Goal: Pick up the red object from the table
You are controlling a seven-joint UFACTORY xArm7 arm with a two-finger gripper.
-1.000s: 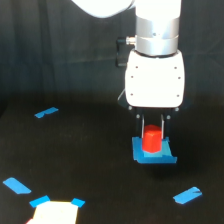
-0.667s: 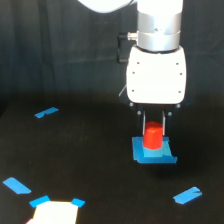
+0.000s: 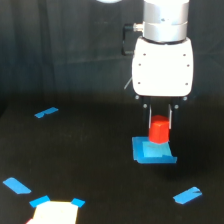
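Observation:
The red object [image 3: 160,130], a small red-orange block, hangs between the fingers of my gripper [image 3: 160,126], which is shut on it. It is lifted a little above the flat blue square piece [image 3: 151,151] that lies on the black table [image 3: 90,165]. The white gripper body [image 3: 162,65] fills the upper right of the exterior view, directly above the block. The thin dark fingers [image 3: 149,117] flank the block's upper half.
Blue tape strips lie on the table at the exterior view's left [image 3: 46,112], lower left [image 3: 16,185] and lower right [image 3: 187,195]. A white sheet with blue tape corners [image 3: 54,212] sits at the bottom left. A dark curtain hangs behind.
The gripper has risen with the red object held in it; the block has come up off the blue square piece, which stays on the table.

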